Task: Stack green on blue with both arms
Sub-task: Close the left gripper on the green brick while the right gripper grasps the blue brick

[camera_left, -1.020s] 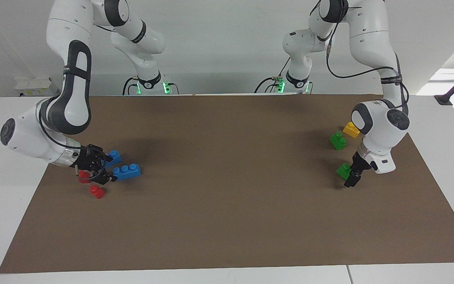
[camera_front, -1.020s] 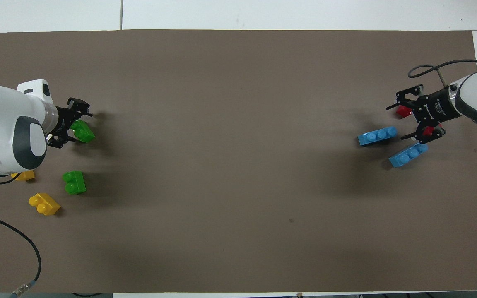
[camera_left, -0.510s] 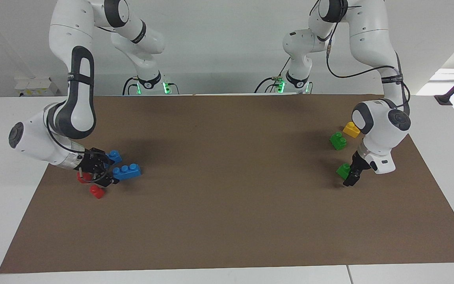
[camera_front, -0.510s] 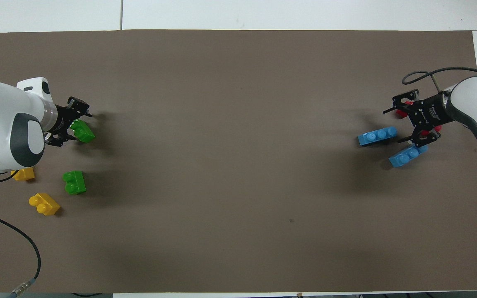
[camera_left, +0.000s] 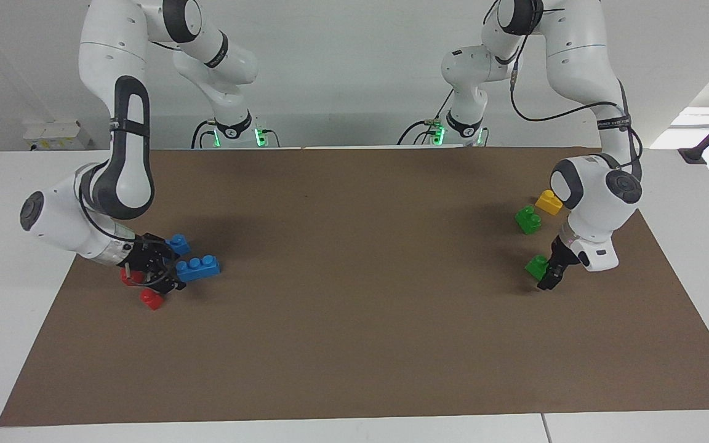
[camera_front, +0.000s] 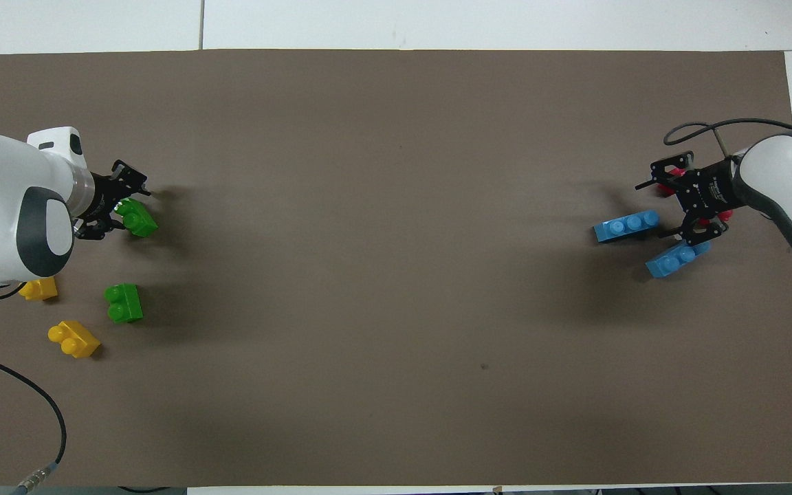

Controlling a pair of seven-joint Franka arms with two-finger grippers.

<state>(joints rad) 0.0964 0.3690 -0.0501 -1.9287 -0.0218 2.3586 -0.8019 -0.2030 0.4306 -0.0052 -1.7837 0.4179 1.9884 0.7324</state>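
Note:
Two green bricks lie at the left arm's end of the brown mat. My left gripper [camera_left: 546, 277] is low at the mat, open, its fingers on either side of one green brick [camera_left: 536, 266], also in the overhead view [camera_front: 137, 219], where the gripper [camera_front: 126, 208] straddles the brick's end. The other green brick [camera_left: 528, 219] lies nearer to the robots. My right gripper [camera_left: 170, 268] is open and low at the right arm's end, its fingers around the end of a long blue brick [camera_left: 199, 267], seen from overhead [camera_front: 626, 225] with the gripper [camera_front: 650, 210]. The second blue brick [camera_front: 678, 256] lies beside it.
Two yellow bricks [camera_front: 74, 338] [camera_front: 38, 289] lie near the green ones. Two small red bricks [camera_left: 152, 299] [camera_left: 128, 277] lie by the right gripper, partly hidden under it. A black cable [camera_front: 38, 405] trails over the mat's corner near the left arm.
My right gripper has come down lower at the long blue brick, whose end still lies between its fingers. My left gripper has barely moved at the green brick.

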